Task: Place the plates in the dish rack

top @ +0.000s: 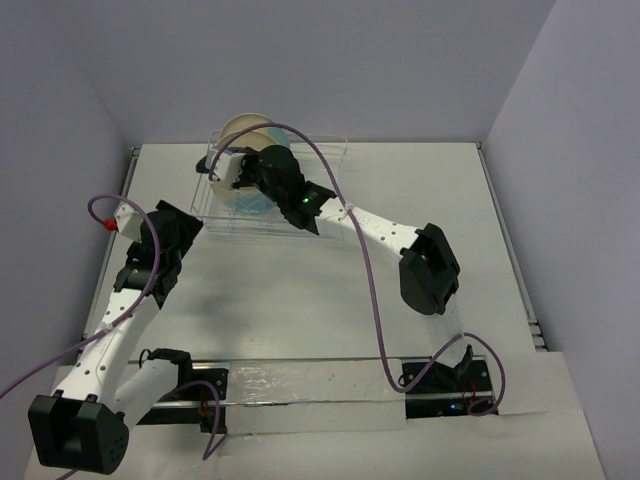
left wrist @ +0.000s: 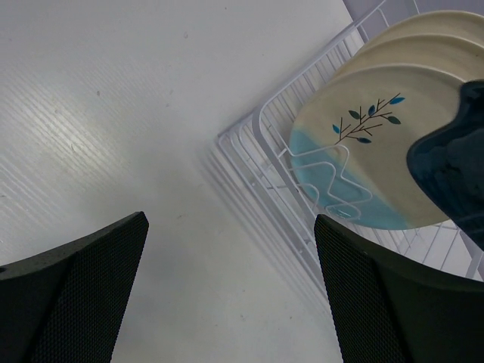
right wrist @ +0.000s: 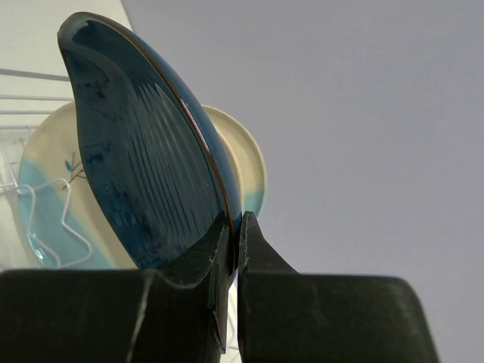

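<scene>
**Count:** plates – 4 total: 3 cream, 1 dark blue. Rack – 1. Arms – 2.

**Cream plates** (left wrist: 363, 166): all 3 stand on edge in the rack (left wrist: 257, 151), one behind another, at the far side of the table (left wrist: 113, 91). The front one has a light-blue segment low on its face and a thin dark sprig w/ blue leaves. Of the 2 behind it, the left wrist view shows only cream rims.

**Dark blue plate** (right wrist: 151, 159): glossy, w/ fine ribs across its face and a thin brownish line at the rim. It is upright on edge, directly in front of the sprig plate and overlapping it. It is at the rack, but whether its edge sits betw. the wires cannot be told.

**Right gripper** (right wrist: 234, 227): jaws pinched narrow on the rim of the dark blue plate, one finger on each face. Its arm reaches across to the rack.

**Left gripper** (left wrist: 231, 219): jaws wide apart, holding nothing. It hangs over bare table just beside the rack's near-left corner, not touching it.

**Rack:** thin silver-white wire, see-through, rectangular.
</scene>
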{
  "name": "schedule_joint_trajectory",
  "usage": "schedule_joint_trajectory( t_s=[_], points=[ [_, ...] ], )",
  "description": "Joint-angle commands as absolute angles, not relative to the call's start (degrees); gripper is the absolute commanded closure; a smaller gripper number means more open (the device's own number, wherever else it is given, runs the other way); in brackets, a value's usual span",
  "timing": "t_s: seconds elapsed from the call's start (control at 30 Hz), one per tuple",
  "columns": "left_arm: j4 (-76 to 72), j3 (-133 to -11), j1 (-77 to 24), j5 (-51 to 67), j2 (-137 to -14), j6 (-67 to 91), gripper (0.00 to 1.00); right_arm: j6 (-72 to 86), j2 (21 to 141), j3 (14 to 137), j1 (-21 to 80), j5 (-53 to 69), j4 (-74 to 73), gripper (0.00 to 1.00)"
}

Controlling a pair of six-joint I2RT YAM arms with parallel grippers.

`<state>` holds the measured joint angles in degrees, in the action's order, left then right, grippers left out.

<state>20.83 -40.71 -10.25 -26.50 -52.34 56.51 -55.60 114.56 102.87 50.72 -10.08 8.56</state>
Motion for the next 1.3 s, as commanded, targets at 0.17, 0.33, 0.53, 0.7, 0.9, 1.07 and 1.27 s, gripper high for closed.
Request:
schedule_joint_trajectory(
  t_s=[0.17, 0.33, 0.53, 0.7, 0.9, 1.07, 1.27],
  points=[
    [20.05, -39.3, -9.49, -28.46, -49.93, 56.07, 0.01, -57.77, 118.55, 111.51, 53.43, -14.76, 14.9, 1.0],
    [20.33, -39.18, -9.47, -28.68, -50.12, 56.39, 0.01, -56.27, 120.15, 112.43, 53.96, -16.29, 14.43, 1.0],
    [19.86, -38.94, -9.4, -27.86, -50.71, 55.9, 0.01, -56.79, 122.36, 112.94, 53.97, -18.03, 15.3, 1.0],
    [19.25, -38.83, -9.41, -27.49, -50.54, 55.55, 0.01, -56.74, 123.05, 113.01, 53.96, -18.16, 14.75, 1.0],
    [19.07, -38.67, -9.4, -27.42, -50.63, 55.46, 0.01, -56.34, 124.01, 111.45, 53.96, -18.55, 15.03, 1.0],
    [19.17, -38.67, -9.4, -27.41, -50.8, 55.37, 0.01, -56.12, 124.78, 110.7, 53.96, -18.39, 14.88, 1.0],
    [18.77, -38.26, -9.4, -27.09, -50.19, 55.13, 0.01, -55.1, 125.72, 108.95, 53.9, -18.07, 15.32, 1.0]
  ],
)
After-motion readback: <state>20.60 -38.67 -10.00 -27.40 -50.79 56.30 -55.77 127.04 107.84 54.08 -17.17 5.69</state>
